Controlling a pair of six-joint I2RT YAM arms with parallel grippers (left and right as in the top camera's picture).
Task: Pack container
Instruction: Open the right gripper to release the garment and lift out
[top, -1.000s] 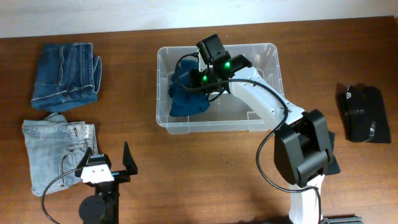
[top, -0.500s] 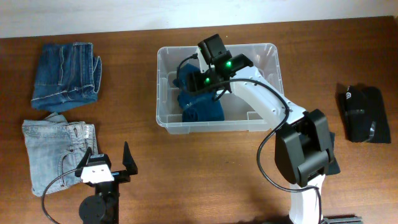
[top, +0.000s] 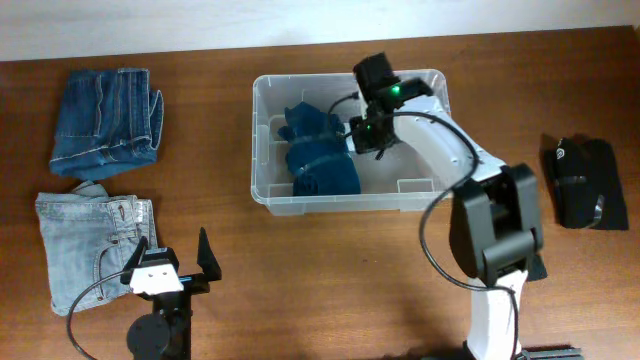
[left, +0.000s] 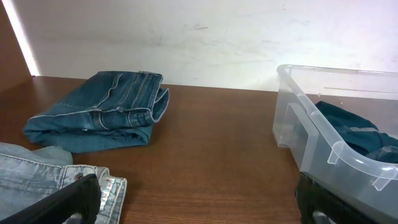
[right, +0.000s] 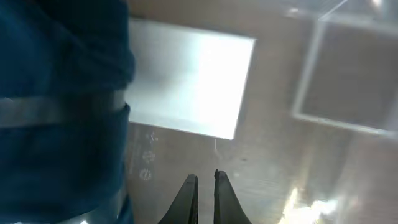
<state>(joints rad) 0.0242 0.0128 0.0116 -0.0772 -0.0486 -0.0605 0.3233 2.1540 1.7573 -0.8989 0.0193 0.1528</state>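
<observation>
Your container (top: 420, 200) sits on the desk (top: 300, 290) in the upper middle of the overhead frame, with one dark blue garment (top: 318, 155) bundled in its left half, so I judge the packing begun but far from finished. The folded dark jeans (top: 108, 120) at upper left, the light jeans (top: 95, 240) below them and a black garment (top: 585, 182) at the right edge all lie outside it. Your right gripper (top: 360, 140) hangs inside the container just beside the blue garment. Only the right wrist view shows its jaws: the right gripper (right: 204, 186) is pinched nearly together and holds nothing, with the white label (right: 186, 81) on the container floor ahead. That view does not show the clothes on the desk. The left gripper (top: 178, 255) rests at lower left, spread wide and empty. Its wrist view gives you the low side look at the container rim (left: 348, 155) and the dark jeans (left: 106, 109).
</observation>
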